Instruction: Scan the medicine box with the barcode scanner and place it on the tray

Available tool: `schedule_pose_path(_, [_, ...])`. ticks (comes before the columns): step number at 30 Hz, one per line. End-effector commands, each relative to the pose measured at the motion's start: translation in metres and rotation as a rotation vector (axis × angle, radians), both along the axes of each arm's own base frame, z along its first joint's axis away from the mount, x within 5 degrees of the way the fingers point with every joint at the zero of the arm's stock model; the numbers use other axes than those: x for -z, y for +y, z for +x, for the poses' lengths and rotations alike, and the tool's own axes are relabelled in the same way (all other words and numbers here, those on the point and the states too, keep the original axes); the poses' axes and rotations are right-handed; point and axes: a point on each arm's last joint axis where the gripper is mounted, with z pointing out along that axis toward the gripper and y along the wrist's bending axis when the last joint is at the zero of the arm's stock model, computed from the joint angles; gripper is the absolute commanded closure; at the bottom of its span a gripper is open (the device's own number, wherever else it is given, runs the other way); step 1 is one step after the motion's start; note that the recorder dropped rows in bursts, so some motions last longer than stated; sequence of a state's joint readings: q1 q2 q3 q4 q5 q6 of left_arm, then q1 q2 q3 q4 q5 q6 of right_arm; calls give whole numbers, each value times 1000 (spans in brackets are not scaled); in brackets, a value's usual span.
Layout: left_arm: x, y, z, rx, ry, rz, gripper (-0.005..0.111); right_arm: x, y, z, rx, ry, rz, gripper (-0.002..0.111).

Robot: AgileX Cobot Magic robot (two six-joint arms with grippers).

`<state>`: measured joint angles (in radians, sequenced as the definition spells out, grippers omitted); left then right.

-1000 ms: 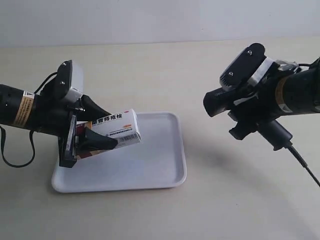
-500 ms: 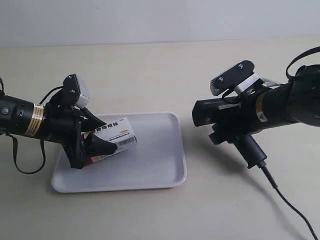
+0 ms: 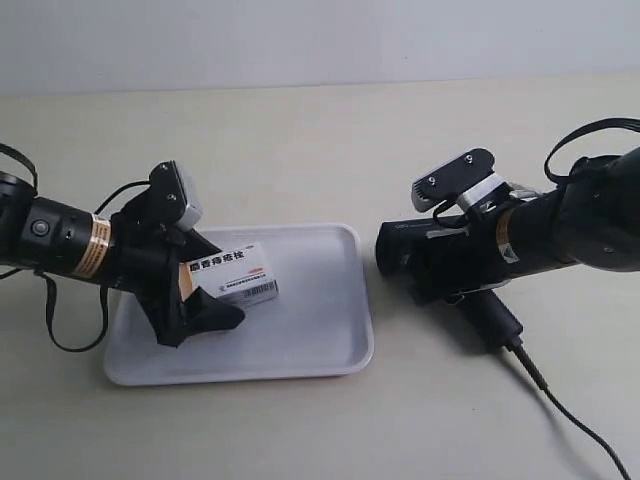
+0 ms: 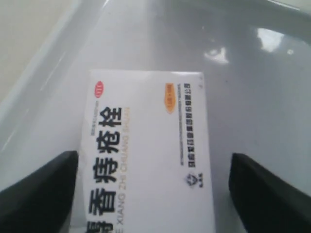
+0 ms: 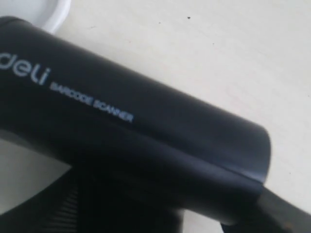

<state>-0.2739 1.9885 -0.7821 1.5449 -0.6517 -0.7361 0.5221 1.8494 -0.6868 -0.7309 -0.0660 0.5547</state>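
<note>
The medicine box point(image 3: 235, 275) lies flat on the tray point(image 3: 320, 335), text side up. My left gripper point(image 3: 224, 284) stands open around the box. In the left wrist view the box point(image 4: 146, 145) sits between the two black fingers point(image 4: 265, 194), with a strip of the tray point(image 4: 252, 73) showing on one side. My right gripper point(image 3: 462, 272) is shut on the barcode scanner point(image 3: 410, 250), held low over the table just right of the tray, head toward the tray. The right wrist view is filled by the scanner point(image 5: 126, 121); its fingers are partly hidden.
The scanner's black cable point(image 3: 560, 412) trails over the beige table point(image 3: 300, 140) toward the front right corner. The scanner's handle point(image 3: 495, 318) nearly touches the tabletop. A corner of the tray point(image 5: 51, 12) shows beside the scanner head.
The left arm lowered the medicine box onto the tray and its fingers spread off it. The right arm brought the scanner down and closer to the tray's right edge.
</note>
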Motion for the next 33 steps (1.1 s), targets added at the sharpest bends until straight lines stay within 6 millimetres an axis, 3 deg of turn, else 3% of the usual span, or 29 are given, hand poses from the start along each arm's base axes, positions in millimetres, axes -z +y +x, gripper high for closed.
schedule_pose_path(1, [0, 0, 0, 1, -4, 12, 1, 4, -1, -1, 15, 19, -8, 38])
schedule_pose_path(2, [-3, 0, 0, -1, -12, 9, 1, 1, 0, -1, 31, 15, 6, 29])
schedule_pose_path(6, [-28, 0, 2, -28, -68, -12, 1, -24, -4, -1, 62, -39, 9, 12])
schedule_pose_path(10, [-76, 4, 3, -126, -163, -43, 2, -75, -16, -7, 122, -152, 14, 11])
schedule_pose_path(15, [-161, 13, -22, -247, -269, -163, 9, -161, -43, -42, 342, -271, 227, 17])
schedule_pose_path(18, [-199, 20, -46, -329, -269, -250, 38, -202, -63, -72, 346, -385, 279, 31])
schedule_pose_path(21, [-216, 32, -73, -387, -286, -319, 82, -229, -78, -101, 327, -520, 401, 60])
schedule_pose_path(22, [-219, 36, -83, -405, -289, -336, 101, -233, -81, -110, 308, -567, 450, 73])
schedule_pose_path(23, [-218, 42, -92, -433, -300, -343, 105, -234, -84, -119, 285, -608, 493, 85])
schedule_pose_path(25, [-215, 55, -111, -518, -335, -353, 104, -230, -89, -134, 247, -666, 559, 107])
schedule_pose_path(33, [-164, 107, -180, -983, -429, -456, 104, -153, -94, -161, 152, -634, 594, 108])
